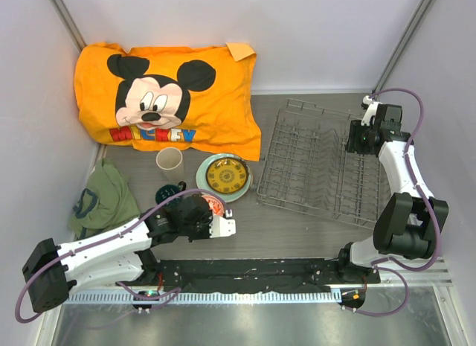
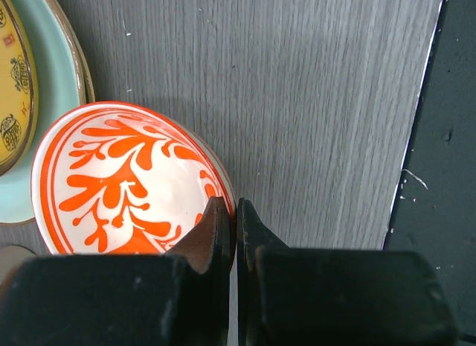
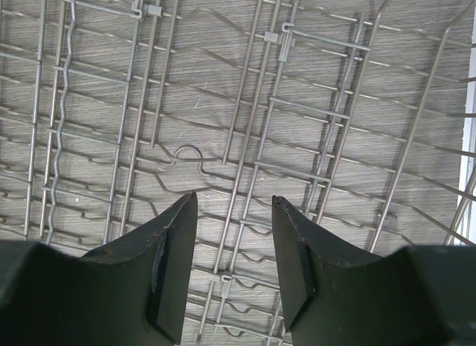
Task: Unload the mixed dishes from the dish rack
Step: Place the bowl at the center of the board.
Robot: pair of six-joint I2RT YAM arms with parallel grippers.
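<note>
- Step in hand, as judged: set the small red-orange patterned bowl (image 2: 126, 182) down on the grey wood-grain tabletop (image 2: 320, 100), to the left of the rectangular grey wire dish rack (image 1: 320, 167).
- The left pincer (image 2: 236, 212) is closed narrow on the bowl's rim, with one finger inside the bowl and one outside.
- Whether the bowl's base is already on the tabletop cannot be told.
- Lower until the base sits flat before opening.
- Then lift straight up so the inner finger does not tip the bowl.
- Keep clear of the pale-green plate with a yellow-brown dish stacked on it. It lies just beside the bowl, also left of the rack; contact between the two cannot be told.
- The right pincer (image 3: 234, 204) is partly open and empty. It hovers above the rack's right end, where only bare wires show.
</note>
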